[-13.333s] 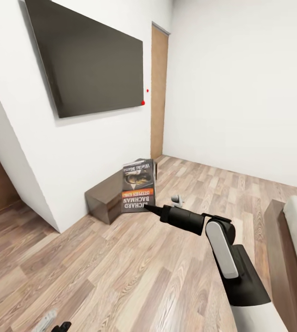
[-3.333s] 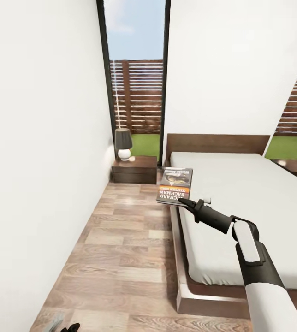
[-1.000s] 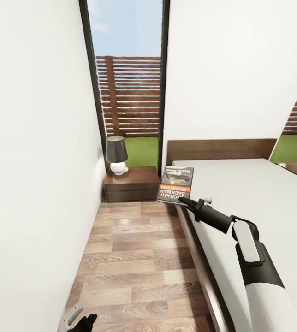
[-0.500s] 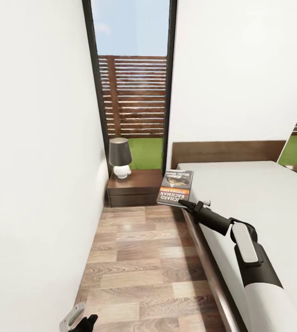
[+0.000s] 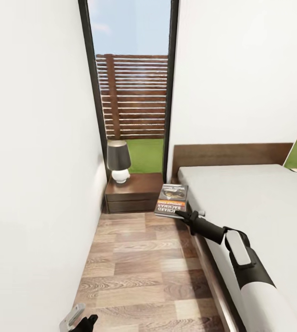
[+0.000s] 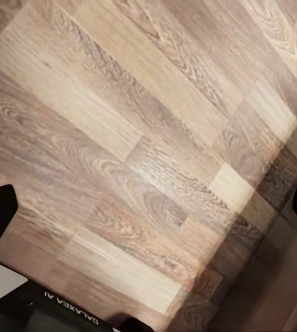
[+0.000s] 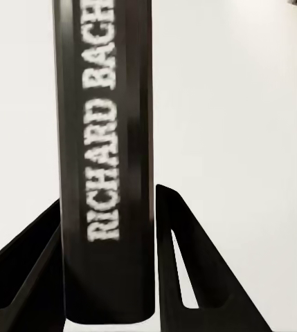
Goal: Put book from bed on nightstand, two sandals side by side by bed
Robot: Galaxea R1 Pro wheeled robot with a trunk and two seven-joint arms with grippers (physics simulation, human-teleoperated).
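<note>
The right tool [image 5: 184,214] is clamped on the small dark grey paperback book [image 5: 171,200], gripping it at its near lower edge, with the book standing out beyond the fingertips toward the far wall. In the right wrist view the two black fingers [image 7: 183,277] press on either side of the book's dark spine [image 7: 106,166], which carries white lettering reading "RICHARD BACH…" along its length. The book is held in the air above the wood-plank floor [image 5: 139,272], at the far left corner of the large white-topped bed with the dark brown frame and flat headboard [image 5: 250,203], and just beside the low dark brown two-drawer nightstand [image 5: 132,191]. A small lamp with a dark shade and a white round base [image 5: 119,161] stands on the nightstand's top.

The cover shows a pale picture at the far end, an orange band and white author lettering, upside down to the head camera.

The left tool [image 5: 77,319] hangs low over the floor; its fingers are apart.

Compared with half a second ago, the book sits lower in the head view and lies flatter, and the right arm reaches down further.
</note>
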